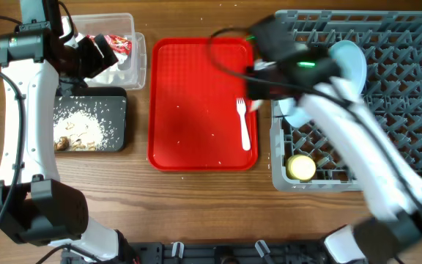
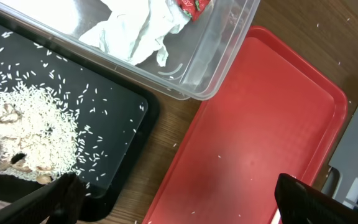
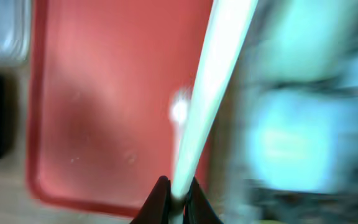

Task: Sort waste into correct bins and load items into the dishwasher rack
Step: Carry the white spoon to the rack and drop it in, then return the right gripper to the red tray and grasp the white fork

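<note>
Print on the wrapper is unreadable. Your right gripper pinches the spoon handle. Your left gripper gapes wide, empty, near the clear tub.

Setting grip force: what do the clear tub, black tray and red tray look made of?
Clear tub: thin transparent plastic with a glossy finish; the napkin shows through its wall, and the rim is rolled. Black tray: likely rigid plastic, matte to satin, with a moulded rounded rim; it could be coated metal. Red tray: moulded plastic with a dull, finely textured surface and a raised lip.

Flat red tray, resting on wooden table
</note>
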{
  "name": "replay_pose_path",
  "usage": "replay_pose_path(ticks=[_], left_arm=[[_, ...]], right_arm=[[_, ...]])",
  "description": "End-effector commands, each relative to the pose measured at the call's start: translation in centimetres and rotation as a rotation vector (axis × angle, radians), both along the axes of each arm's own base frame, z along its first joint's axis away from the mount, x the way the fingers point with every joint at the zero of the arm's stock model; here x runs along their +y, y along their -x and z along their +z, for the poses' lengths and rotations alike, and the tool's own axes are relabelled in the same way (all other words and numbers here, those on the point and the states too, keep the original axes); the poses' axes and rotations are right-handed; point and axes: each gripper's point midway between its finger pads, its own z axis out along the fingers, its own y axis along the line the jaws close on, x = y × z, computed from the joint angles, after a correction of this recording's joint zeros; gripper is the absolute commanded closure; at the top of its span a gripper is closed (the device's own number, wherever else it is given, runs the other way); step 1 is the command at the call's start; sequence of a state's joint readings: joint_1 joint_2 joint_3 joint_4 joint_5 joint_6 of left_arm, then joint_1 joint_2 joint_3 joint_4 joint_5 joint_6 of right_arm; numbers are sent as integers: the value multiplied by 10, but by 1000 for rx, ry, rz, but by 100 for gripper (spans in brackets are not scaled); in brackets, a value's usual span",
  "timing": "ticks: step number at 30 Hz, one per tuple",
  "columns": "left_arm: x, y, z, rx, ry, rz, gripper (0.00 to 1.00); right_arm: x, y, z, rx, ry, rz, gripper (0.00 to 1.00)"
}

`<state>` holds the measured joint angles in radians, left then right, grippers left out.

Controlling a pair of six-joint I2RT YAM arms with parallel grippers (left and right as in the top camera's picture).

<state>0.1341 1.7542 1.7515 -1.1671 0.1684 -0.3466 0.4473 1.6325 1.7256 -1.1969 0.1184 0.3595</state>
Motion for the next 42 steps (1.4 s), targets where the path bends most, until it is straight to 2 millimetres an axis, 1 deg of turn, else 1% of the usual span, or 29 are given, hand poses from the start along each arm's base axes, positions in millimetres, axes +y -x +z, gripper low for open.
replay_pose_path(ticks=[1,2,4,6,7,9,12,16,17,18,22,23,25,26,28,30,32,33,34,36,38,39,40,41,42], left_arm=[[3,0,6,-16,-9,6,0],[3,0,6,-16,-9,6,0],[3,0,6,-16,-9,6,0],[3,0,6,-16,-9,6,0],[3,0,6,-16,-8,6,0],[3,0,6,-16,-9,6,0],[3,0,6,-16,-9,6,0],[3,0,6,-16,-9,6,0],[3,0,6,-16,-9,6,0],[3,0,6,-16,-8,6,0],[3,0,6,-16,-9,6,0],[3,0,6,-16,-9,6,0],[3,0,6,-16,-8,6,0],[3,0,6,-16,-9,6,0],[3,0,6,-16,-9,6,0],[3,0,6,-16,-9,6,0],[3,0,6,-16,-9,6,0],[3,0,6,-16,-9,6,0],[3,0,6,-16,-9,6,0],[3,0,6,-16,-8,6,0],[3,0,6,-16,-8,6,0],[3,0,6,-16,-9,6,0],[3,0,6,-16,-8,6,0],[3,0,6,-16,-8,6,0],[3,0,6,-16,-9,6,0]], right_arm=[[-93,-6,13,-44,316,-97,96],[-112,-6,8,-23,348,-143,96],[-137,-3,-10,48,385,-172,96],[-155,1,-28,114,409,-190,96],[-165,9,-42,172,423,-204,96],[-173,21,-59,241,441,-192,96],[-174,37,-76,319,453,-167,96],[-165,60,-81,418,399,-136,95],[-163,65,-82,442,387,-128,91],[-163,70,-82,460,385,-128,80],[-165,82,-82,510,396,-120,70],[-165,84,-81,519,398,-119,66],[-162,81,-82,509,383,-121,62],[-154,77,-84,495,336,-108,61],[-130,67,-84,461,192,-82,60],[-84,50,-74,406,-64,-18,60],[-34,34,-53,345,-359,62,60],[-13,29,-41,320,-480,117,61],[0,25,-33,295,-537,161,63],[27,17,-26,221,-536,254,67],[50,11,-30,168,-458,261,67],[60,9,-32,128,-390,262,64],[73,6,-35,76,-312,279,59],[89,9,-38,36,-249,334,55],[99,11,-40,12,-205,366,49]])
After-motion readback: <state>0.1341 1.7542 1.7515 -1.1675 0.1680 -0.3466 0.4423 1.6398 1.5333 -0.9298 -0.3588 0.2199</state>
